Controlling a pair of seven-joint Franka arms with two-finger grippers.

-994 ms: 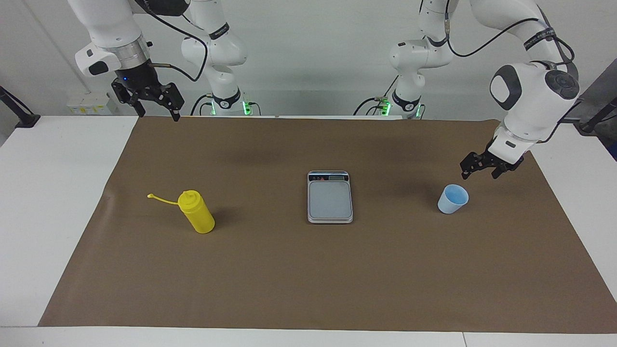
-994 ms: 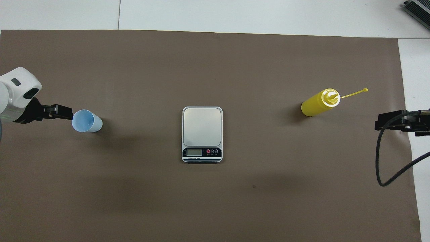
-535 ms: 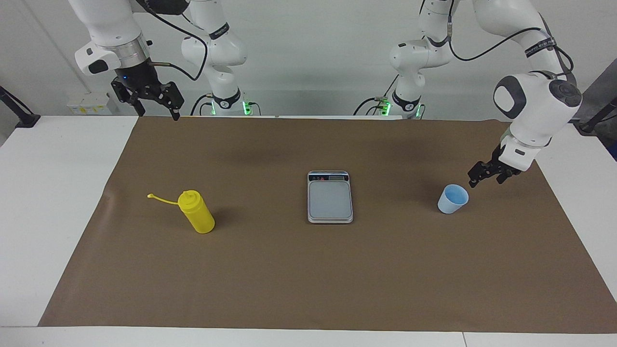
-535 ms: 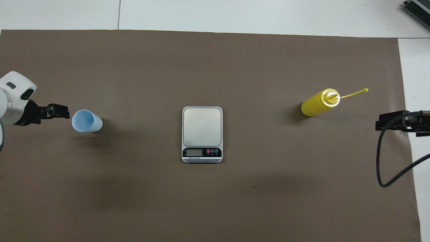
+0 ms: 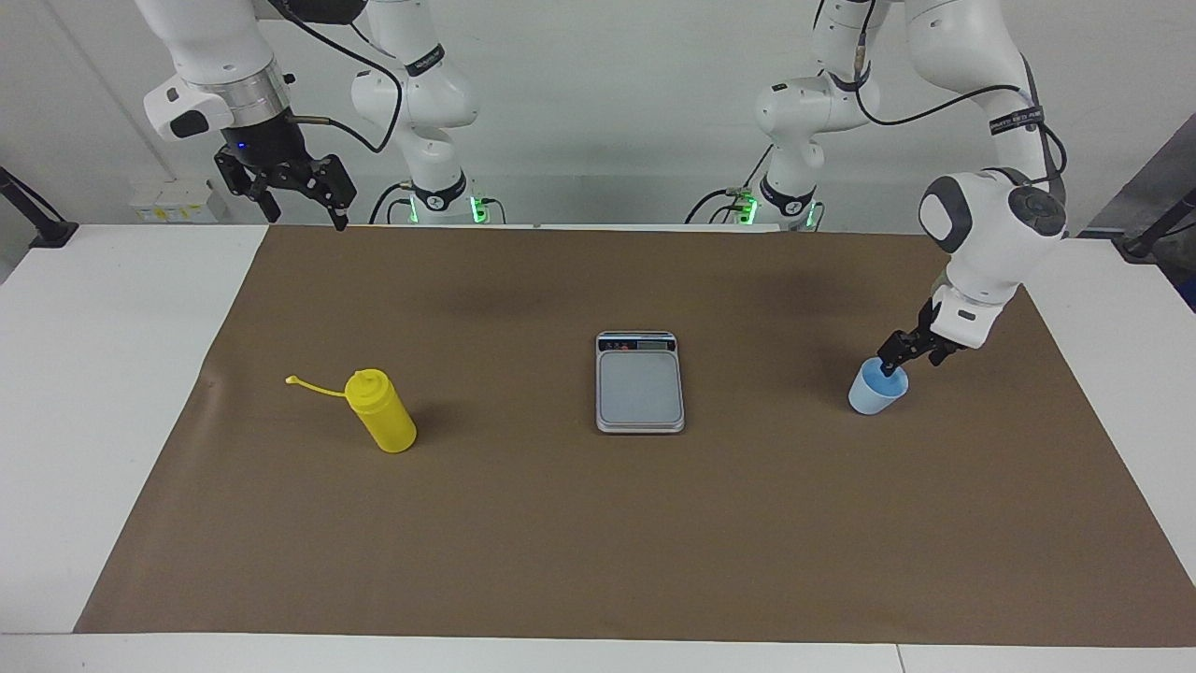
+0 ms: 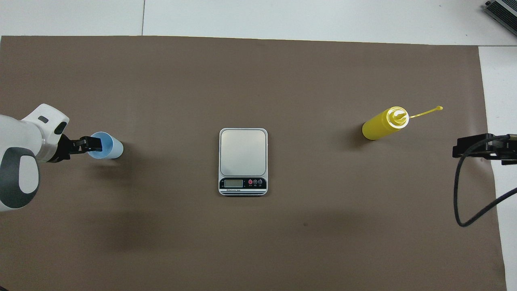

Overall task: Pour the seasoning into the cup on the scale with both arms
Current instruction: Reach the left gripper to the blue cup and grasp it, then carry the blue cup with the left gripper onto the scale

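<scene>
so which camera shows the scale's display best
The overhead view: the scale has its display and buttons facing the camera, unobstructed. In the facing view, the scale shows that strip only as a thin, foreshortened dark band at its robot-side edge.

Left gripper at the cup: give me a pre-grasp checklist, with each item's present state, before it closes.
1. Cup upright on the brown mat: ok.
2. Left gripper at the cup's rim on the side toward the left arm's end of the table, a fingertip seemingly inside: ok.
3. Left gripper's fingers open: ok.
4. Rim actually between the two fingers: cannot tell.
5. Scale plate bare, ready for the cup: ok.
6. Right gripper open, waiting high over the mat's edge, away from the yellow squeeze bottle: ok.
</scene>
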